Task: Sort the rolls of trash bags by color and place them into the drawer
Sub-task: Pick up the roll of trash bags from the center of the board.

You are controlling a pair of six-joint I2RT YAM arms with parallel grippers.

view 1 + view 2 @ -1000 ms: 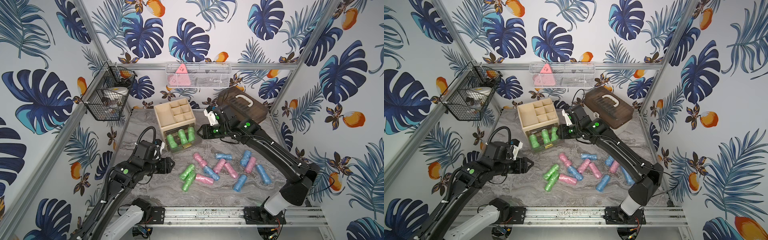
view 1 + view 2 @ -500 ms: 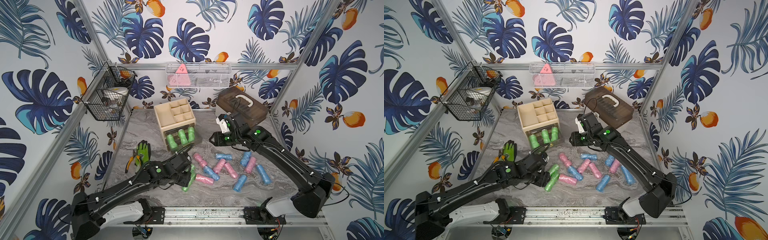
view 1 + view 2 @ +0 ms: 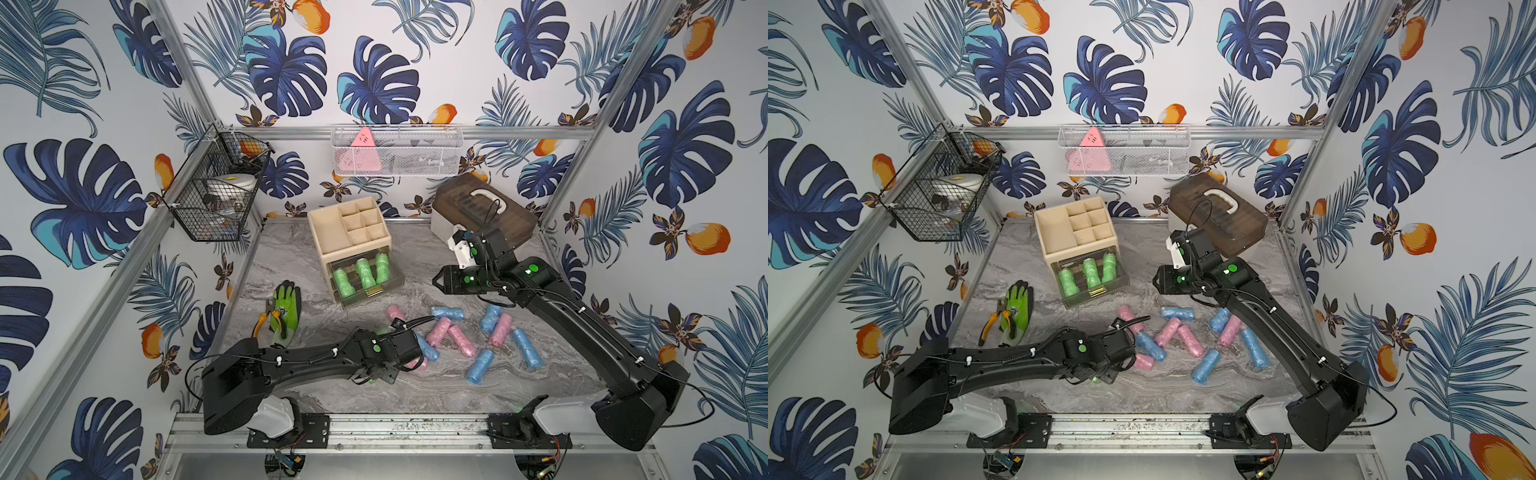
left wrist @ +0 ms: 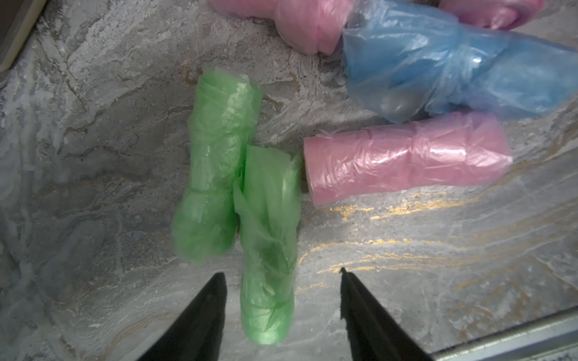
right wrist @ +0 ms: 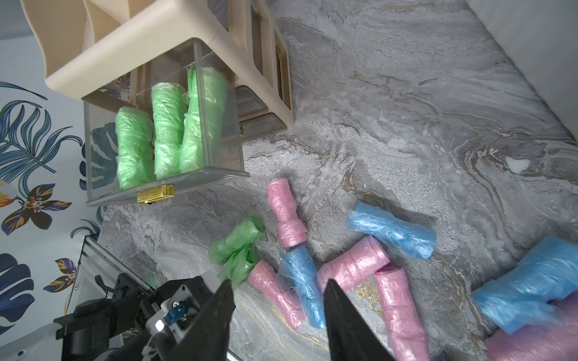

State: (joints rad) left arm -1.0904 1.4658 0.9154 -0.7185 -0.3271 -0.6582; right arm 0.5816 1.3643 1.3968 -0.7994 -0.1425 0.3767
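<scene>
1. Tooling, left arm: the left gripper sits low over the marble table with its jaws apart. They straddle the near end of one green roll. A narrow gap shows at one finger and a wide gap at the other, so nothing is clamped.
2. A second green roll lies flank to flank against the straddled one, offset along its length. A pink roll points its flat end at the straddled roll. Whether the two touch cannot be told, as loose film hides the joint.
3. Tooling, right arm: the right gripper hangs above the table beside the drawer, apart from its wall. Its jaws stand apart and hold nothing.
4. The drawer is clear-walled and pulled out of the beige organizer. Three green rolls lie in it side by side, parallel to its side walls, taking up most of its width.
5. The pink and blue rolls lie scattered over the middle and right of the table, several touching or crossing.
6. Clearance: bare marble runs between the drawer front and the scatter. Another bare strip separates the scatter from the front rail.
7. Edges: a green glove with pliers lies near the left wall. A brown box fills the back right corner.
</scene>
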